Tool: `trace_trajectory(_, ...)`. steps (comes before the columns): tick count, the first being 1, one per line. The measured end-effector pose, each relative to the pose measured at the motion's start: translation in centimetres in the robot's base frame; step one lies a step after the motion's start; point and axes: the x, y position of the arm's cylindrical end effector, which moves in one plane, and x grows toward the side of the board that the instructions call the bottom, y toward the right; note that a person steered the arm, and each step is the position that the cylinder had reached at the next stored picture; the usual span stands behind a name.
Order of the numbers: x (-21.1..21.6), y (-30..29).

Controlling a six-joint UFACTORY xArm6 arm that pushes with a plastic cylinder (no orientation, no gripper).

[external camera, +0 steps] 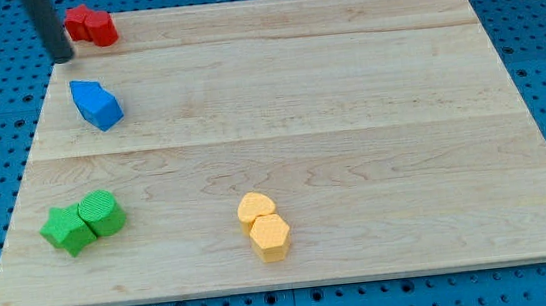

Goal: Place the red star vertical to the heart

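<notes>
Two red blocks touch at the board's top left corner: a spiky one that looks like the red star [76,20] and a rounder red block [99,29] to its right. A yellow heart [254,208] lies near the bottom middle, touching a yellow hexagon [271,237] just below it. My tip [63,59] rests at the board's left edge, just left of and slightly below the red pair; I cannot tell whether it touches them.
A blue block [97,104] lies below the red pair on the left. A green star [66,230] and a green rounded block [102,213] touch at the bottom left. The wooden board [350,115] sits on a blue pegboard.
</notes>
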Motion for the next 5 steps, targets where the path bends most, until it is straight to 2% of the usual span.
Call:
trace_trajectory(1, -0.6, 0.0)
trace_trajectory(2, -7.9, 1.8)
trace_trajectory(3, -8.1, 2.1)
trace_trajectory(4, -6.9, 11.3)
trace_trajectory(5, -1.9, 17.7)
